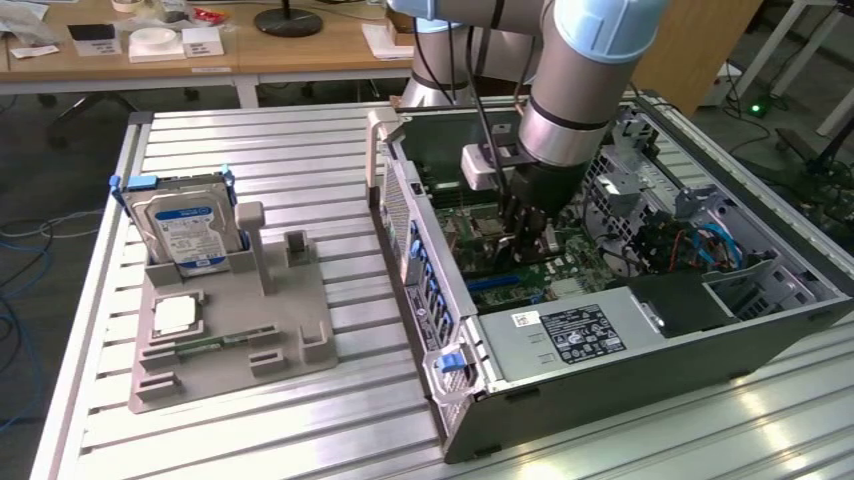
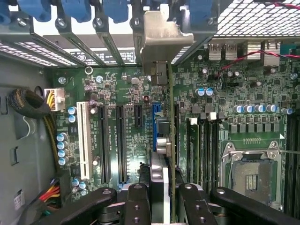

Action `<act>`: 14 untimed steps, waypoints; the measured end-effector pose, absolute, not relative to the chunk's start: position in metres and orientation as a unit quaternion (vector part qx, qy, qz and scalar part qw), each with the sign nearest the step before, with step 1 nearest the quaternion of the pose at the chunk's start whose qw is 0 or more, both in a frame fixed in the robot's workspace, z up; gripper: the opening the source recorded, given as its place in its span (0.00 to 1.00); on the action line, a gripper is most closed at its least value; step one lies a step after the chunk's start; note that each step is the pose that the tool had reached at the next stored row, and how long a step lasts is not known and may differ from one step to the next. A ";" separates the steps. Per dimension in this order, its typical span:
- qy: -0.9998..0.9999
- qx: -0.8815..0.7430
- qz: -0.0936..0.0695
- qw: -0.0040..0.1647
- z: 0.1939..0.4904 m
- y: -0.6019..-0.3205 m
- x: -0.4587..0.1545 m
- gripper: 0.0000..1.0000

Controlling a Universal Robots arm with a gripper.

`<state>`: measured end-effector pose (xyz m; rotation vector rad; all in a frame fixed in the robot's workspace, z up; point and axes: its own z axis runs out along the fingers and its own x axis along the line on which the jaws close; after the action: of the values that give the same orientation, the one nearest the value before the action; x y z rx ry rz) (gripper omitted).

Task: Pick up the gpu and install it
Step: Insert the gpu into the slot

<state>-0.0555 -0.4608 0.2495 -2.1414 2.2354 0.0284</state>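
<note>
Tool [image 2: 159, 199] clamped on card [image 2: 165, 140], held edge-on, straight below tool, hanging over motherboard [image 2: 220, 136] slots inside computer case [image 1: 601, 340]. Card likely light, stiff, fragile; grip on top edge, away from connector and bracket [image 2: 161, 40].

The arm [image 1: 587, 60] reaches in from about one o'clock in the exterior view, its wrist pointing straight down. The gripper [image 1: 523, 235] hangs vertical, jaws drawn partway in (clamped on a thin card edge-on, the gpu [image 2: 165, 140]), black fingers [image 2: 136, 206] flanking it.
</note>
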 end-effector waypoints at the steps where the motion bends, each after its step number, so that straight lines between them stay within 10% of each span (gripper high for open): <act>1: 0.722 -0.692 0.009 0.023 0.249 -0.461 -0.055 0.28; 14: 0.722 -0.692 0.012 0.020 0.240 -0.461 -0.057 0.28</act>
<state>-0.0568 -0.4614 0.2400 -2.1457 2.2403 0.0379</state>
